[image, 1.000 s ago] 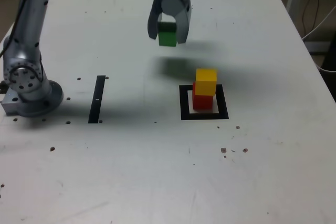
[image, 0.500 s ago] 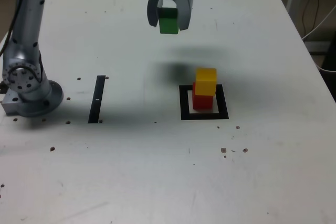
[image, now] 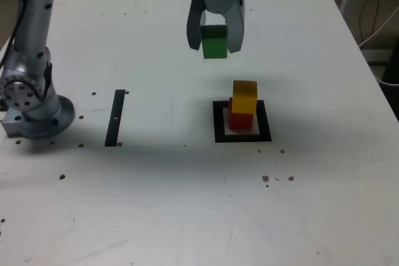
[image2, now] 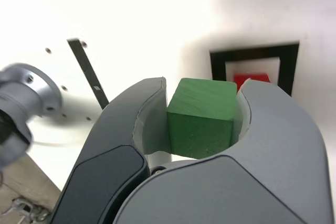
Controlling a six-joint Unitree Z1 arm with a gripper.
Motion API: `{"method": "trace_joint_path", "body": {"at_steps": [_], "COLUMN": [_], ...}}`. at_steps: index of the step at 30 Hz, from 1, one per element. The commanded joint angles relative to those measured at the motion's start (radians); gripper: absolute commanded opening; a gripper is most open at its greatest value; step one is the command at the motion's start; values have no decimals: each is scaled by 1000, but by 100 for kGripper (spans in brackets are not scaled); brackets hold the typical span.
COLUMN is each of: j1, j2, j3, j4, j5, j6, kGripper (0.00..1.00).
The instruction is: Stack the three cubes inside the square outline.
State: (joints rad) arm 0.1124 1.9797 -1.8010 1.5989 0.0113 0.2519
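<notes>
Exterior view. Pincer (image: 216,45) hangs above the white desk (image: 312,204), clear of the surface, clamped on the green cube (image: 215,44); one grey finger sits against each side face of the cube. Arm base (image: 31,107) stands at the exterior view's left edge, with the arm column rising out of frame above it. Square outline (image: 218,123) lies at about 5 o'clock from the held cube. Inside it sits the red cube (image: 240,120), with the yellow cube (image: 244,96) stacked on top, slightly offset. Stack leans toward the 12 o'clock edge of the outline's pale centre. Green cube is apart from the stack, higher in frame and toward the exterior view's left. Thin black strip (image: 115,117) lies on the desk between arm base and outline, at 9 o'clock from the outline. Small dark specks scattered on the desk. Cables visible off the desk at the exterior view's right.

Wrist view. Both dark pincer fingers (image2: 131,129) press the green cube (image2: 202,116) between them; cube's top face and one side face show. Past the cube, part of the square outline (image2: 247,56) with a sliver of the red cube (image2: 251,80). Black strip (image2: 89,74) and arm base (image2: 29,93) also in view.
</notes>
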Motion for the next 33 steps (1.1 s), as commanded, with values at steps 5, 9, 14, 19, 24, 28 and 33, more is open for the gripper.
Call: {"method": "trace_joint_path", "body": {"at_steps": [5, 9, 14, 19, 24, 28, 33], "j1": [-97, -137, -171, -185, -187, -186, -181], "j2": [19, 40, 75, 105, 117, 121, 133], "j3": [-35, -55, -84, -112, -126, -134, -139], "j4": [15, 18, 19, 20, 22, 22, 22], "j5": [-26, -32, -35, -35, -30, -23, -20], "j6": [-74, -98, -115, -121, -121, -121, -119], "kGripper": [30, 30, 30, 30, 30, 30, 31]}}
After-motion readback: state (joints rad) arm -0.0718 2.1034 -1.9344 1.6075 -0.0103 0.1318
